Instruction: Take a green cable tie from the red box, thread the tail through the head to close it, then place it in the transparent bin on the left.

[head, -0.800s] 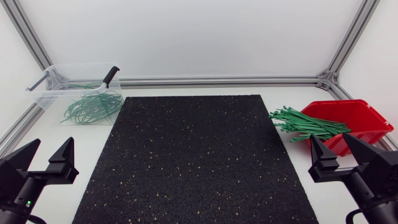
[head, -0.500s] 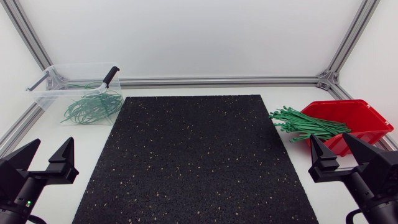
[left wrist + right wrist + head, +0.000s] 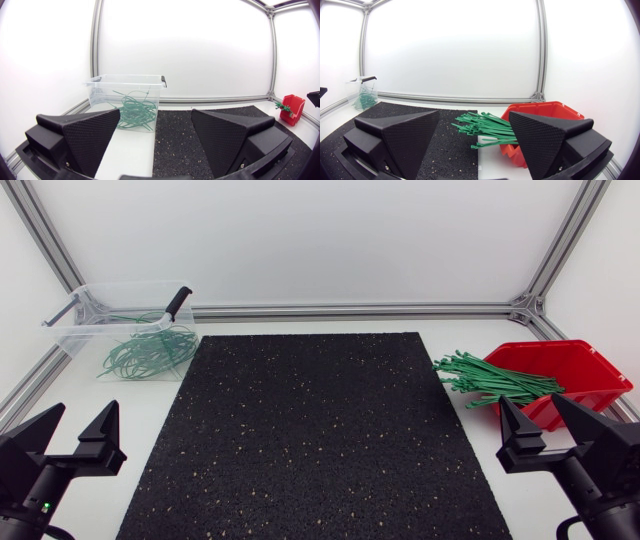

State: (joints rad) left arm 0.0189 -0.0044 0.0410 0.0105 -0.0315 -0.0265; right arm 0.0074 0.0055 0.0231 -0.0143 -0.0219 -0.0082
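Green cable ties (image 3: 482, 126) — ahead of spread right tool (image 3: 474, 114)

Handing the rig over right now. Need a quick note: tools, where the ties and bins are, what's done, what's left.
Left tool: open, empty, at the table's front left beside the black mat.
Right tool: open, empty, front right, just in front of the red box.
Green cable ties: straight bundle spilling from the red box toward the mat.
Transparent bin: far left, holds looped ties, so some look finished.
This cycle: nothing picked yet. Left: grab a tie, thread it, drop it in the bin.
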